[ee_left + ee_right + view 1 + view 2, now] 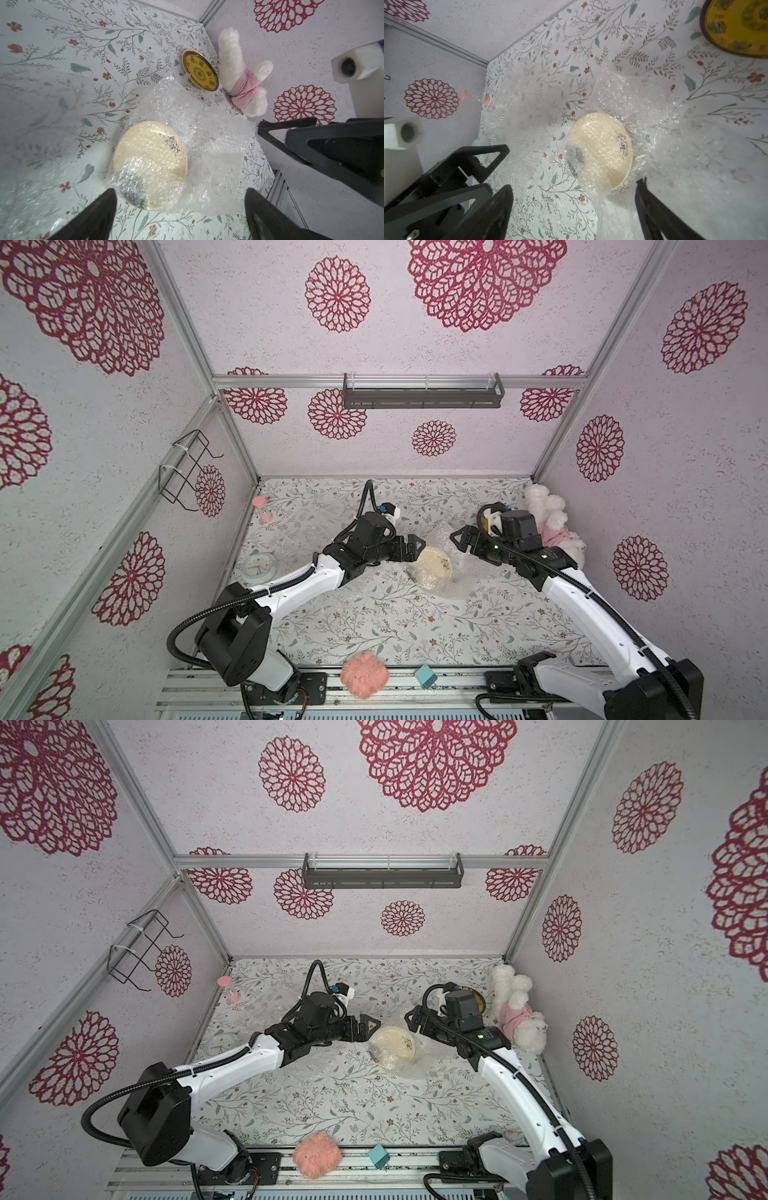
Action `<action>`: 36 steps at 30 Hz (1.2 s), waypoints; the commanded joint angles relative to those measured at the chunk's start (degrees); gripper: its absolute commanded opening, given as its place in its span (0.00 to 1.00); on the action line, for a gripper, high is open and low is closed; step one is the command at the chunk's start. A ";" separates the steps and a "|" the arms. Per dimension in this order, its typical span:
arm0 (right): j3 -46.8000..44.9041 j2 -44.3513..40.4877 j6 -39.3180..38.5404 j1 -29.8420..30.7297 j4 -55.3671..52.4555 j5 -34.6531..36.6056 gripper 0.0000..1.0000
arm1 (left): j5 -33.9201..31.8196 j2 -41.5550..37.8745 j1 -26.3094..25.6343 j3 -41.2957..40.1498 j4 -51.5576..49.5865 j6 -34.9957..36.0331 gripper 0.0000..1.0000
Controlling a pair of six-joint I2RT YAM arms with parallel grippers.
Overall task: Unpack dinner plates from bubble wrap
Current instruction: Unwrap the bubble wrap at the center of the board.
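A pale cream dinner plate (pixel 434 572) (pixel 392 1046) with small dark motifs lies mid-table. Crinkly bubble wrap (pixel 207 145) (pixel 654 124) spreads under it to the right, and a fold of film covers its face (pixel 149 162). My left gripper (pixel 417 547) (pixel 180 190) hovers open at the plate's left edge, holding nothing. On the other side, above the wrap, my right gripper (pixel 457 543) (pixel 574 185) is open and holds nothing. A bare yellow plate (pixel 200 69) (pixel 737 27) with a dark rim lies at the back right. A second clear sheet (pixel 519 124) lies left of the plate.
A white plush toy (pixel 548 518) in pink lies by the right wall. A round clock (pixel 259 566) and a pink hourglass (pixel 262 510) stand along the left edge. A pink fuzzy ball (pixel 365 674) and a teal cube (pixel 426 676) sit on the front rail.
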 commanded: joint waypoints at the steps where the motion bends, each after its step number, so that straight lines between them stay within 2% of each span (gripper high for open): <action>1: -3.92 0.49 3.32 0.20 5.26 -1.75 0.92 | 2.03 2.23 0.15 -0.71 3.49 -2.22 0.98; 8: -12.28 0.70 3.29 -1.21 8.46 -4.02 0.92 | 1.56 5.11 -0.10 -0.78 3.14 -4.03 0.98; 12: -17.33 -0.73 3.27 -4.09 10.56 -5.54 0.92 | -0.87 5.48 -0.55 0.64 -0.68 -2.90 0.98; 17: -22.56 -2.32 1.90 -7.61 11.80 -5.79 0.92 | 1.32 6.53 -1.53 2.79 -2.63 -0.77 0.98; 22: -26.16 -0.75 1.25 -9.73 15.67 -6.83 0.92 | -0.14 8.91 -4.04 6.53 -6.65 0.73 0.99; 28: -26.99 0.07 0.68 -9.82 17.14 -6.42 0.92 | -3.58 10.13 -5.32 7.04 -7.73 -4.68 0.98; 32: -27.57 0.65 -0.05 -9.91 17.50 -5.81 0.92 | -12.75 11.14 -6.42 10.53 -17.17 -10.77 0.97; 36: -28.32 1.38 0.36 -10.08 19.09 -6.39 0.92 | -15.83 13.06 -7.06 13.47 -23.69 -15.87 0.95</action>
